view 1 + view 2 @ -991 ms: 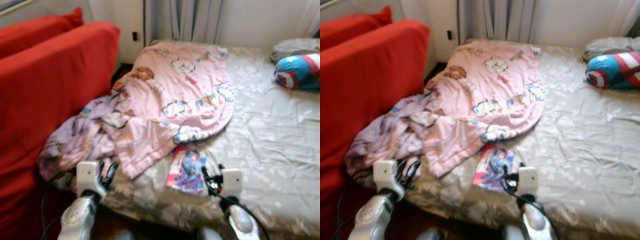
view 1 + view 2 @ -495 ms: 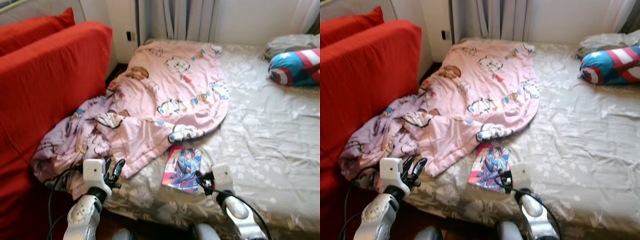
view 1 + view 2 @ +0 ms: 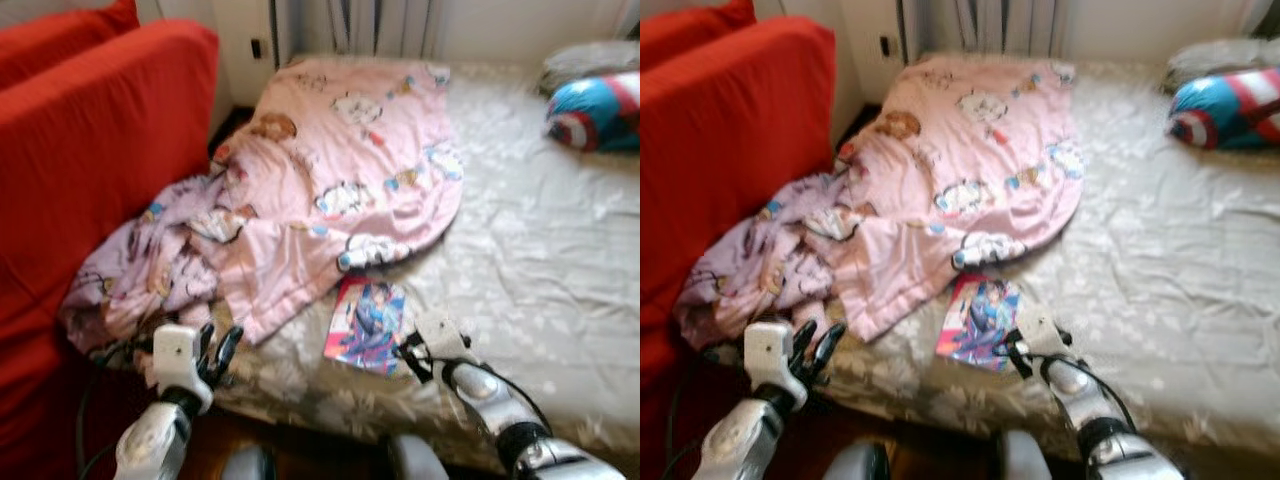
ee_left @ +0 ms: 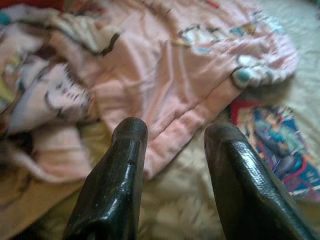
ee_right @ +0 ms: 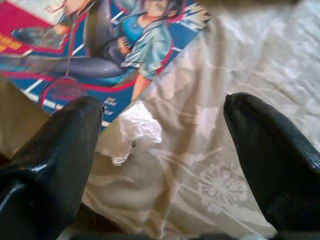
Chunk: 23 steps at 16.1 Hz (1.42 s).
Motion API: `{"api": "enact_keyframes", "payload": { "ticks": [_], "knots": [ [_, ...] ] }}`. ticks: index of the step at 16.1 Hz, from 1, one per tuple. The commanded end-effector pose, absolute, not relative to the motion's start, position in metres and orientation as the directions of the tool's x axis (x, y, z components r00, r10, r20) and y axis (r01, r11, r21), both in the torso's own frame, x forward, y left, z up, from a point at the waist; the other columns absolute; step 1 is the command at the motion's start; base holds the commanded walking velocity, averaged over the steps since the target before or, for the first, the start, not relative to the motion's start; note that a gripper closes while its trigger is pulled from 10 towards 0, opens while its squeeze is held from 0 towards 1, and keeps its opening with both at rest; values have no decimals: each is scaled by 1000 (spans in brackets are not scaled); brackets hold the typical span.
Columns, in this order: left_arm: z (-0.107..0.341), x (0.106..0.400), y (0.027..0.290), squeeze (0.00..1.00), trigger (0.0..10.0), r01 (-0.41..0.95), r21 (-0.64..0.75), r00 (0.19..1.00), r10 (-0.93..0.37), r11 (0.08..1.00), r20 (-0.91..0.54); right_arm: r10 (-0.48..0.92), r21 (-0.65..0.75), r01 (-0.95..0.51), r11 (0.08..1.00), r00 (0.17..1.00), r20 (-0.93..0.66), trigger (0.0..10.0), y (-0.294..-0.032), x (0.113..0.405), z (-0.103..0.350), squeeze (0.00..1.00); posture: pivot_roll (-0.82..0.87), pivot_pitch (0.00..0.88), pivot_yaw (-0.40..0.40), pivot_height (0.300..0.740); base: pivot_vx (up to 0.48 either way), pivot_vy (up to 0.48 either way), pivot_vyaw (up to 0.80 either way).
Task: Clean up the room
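A pink cartoon-print blanket (image 3: pixel 340 170) lies rumpled across the bed's left half and spills over its left edge. A comic magazine (image 3: pixel 367 325) lies flat on the sheet just below the blanket's hem. My right gripper (image 3: pixel 408 357) is open at the magazine's near right corner, low over the sheet. In the right wrist view a small crumpled white scrap (image 5: pixel 132 130) lies between the fingers (image 5: pixel 60 150), beside the magazine (image 5: pixel 100 45). My left gripper (image 3: pixel 218 342) is open and empty at the bed's front left edge, pointing at the blanket (image 4: pixel 165 65).
A red sofa (image 3: pixel 90 150) stands close along the bed's left side. A blue, red and white shield-print cushion (image 3: pixel 595 112) and a grey pillow (image 3: pixel 590 60) lie at the far right. The pale flowered sheet (image 3: pixel 540 270) covers the right half. Curtains (image 3: pixel 380 15) hang behind.
The view has dipped and shifted slightly. My right arm has reached a little further over the bed edge beside the magazine. The left gripper stays open by the blanket.
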<state>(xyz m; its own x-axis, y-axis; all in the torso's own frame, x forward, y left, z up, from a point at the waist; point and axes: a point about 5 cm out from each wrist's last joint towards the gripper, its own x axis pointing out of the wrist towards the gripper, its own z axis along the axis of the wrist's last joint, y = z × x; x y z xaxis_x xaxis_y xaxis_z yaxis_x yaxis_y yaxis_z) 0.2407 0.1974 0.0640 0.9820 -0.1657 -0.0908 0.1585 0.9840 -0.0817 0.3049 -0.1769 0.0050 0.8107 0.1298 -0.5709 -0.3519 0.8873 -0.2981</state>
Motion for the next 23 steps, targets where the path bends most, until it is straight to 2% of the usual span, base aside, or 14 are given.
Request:
{"api": "enact_keyframes", "payload": {
  "ticks": [1, 2, 3, 5, 8, 12, 15, 23],
  "knots": [
    [65, 234, 201, 0, 10000, 158, -86, 981, -167, 984, -102, 152, -298, -398, 867, 783, -604, 10000, -177, 303, 3, 1000, 124, 217, 36, 645, 0, 0, 0],
    [66, 230, 202, 0, 10000, 157, -84, 980, -166, 984, -111, 160, -296, -412, 862, 775, -611, 10000, -178, 304, 3, 1000, 127, 220, 37, 645, 0, 0, 0],
    [67, 220, 206, 0, 10000, 154, -77, 978, -163, 985, -133, 176, -305, -454, 837, 751, -636, 10000, -184, 304, 4, 0, 153, 243, 51, 645, 0, 0, 0],
    [69, 206, 211, 0, 10000, 153, -64, 973, -161, 986, -162, 190, -360, -540, 761, 716, -672, 10000, -189, 303, 5, 0, 175, 266, 63, 645, 0, 0, 0],
    [71, 194, 216, 0, 10000, 140, -55, 970, -148, 989, -191, 187, -429, -598, 677, 704, -685, 10000, -195, 307, 10, 0, 199, 295, 78, 645, 0, 0, 0],
    [78, 173, 220, 0, 10000, 135, -48, 961, -143, 990, -237, 144, -494, -603, 626, 712, -687, 10000, -208, 314, 21, 0, 228, 333, 97, 645, 0, 0, 0],
    [82, 170, 223, 0, 10000, 133, -41, 960, -139, 990, -242, 101, -536, -556, 635, 748, -656, 10000, -213, 320, 28, 0, 234, 353, 106, 645, 0, 0, 0],
    [96, 166, 224, 0, 10000, 138, -25, 956, -140, 990, -258, 74, -562, -544, 624, 756, -650, 10000, -214, 321, 28, 0, 256, 388, 125, 645, 0, 0, 0]
  ]
}}
